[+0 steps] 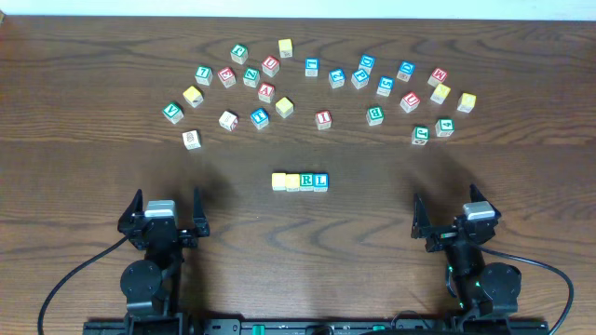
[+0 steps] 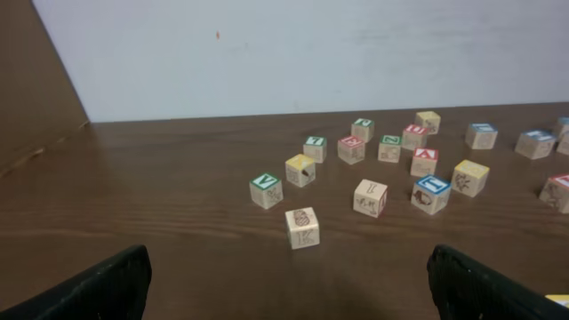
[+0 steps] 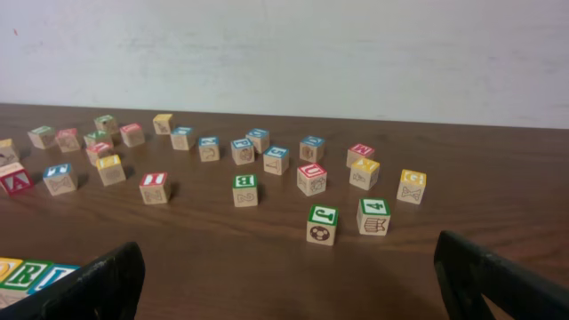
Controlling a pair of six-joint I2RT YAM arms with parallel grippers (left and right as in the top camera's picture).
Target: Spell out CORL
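The four small wooden letter cubes (image 1: 300, 181) sit in one straight row in the middle of the dark brown wooden table (image 1: 84, 158), side by side and touching. From the left come two with yellow tops, then one with a green R (image 1: 306, 180), then one with a blue L (image 1: 320, 180). Bare table lies all round the row. The many other little wooden letter cubes (image 1: 322, 118) are spread in a wide bend on the far side, well apart from the row. The left gripper (image 1: 168, 195) sits near the close edge, left of the row, its jaws spread wide with nothing between them. The right gripper (image 1: 447, 198) sits on the right side, also wide open and holding nothing. A white wall (image 2: 311, 53) stands behind the table's far edge
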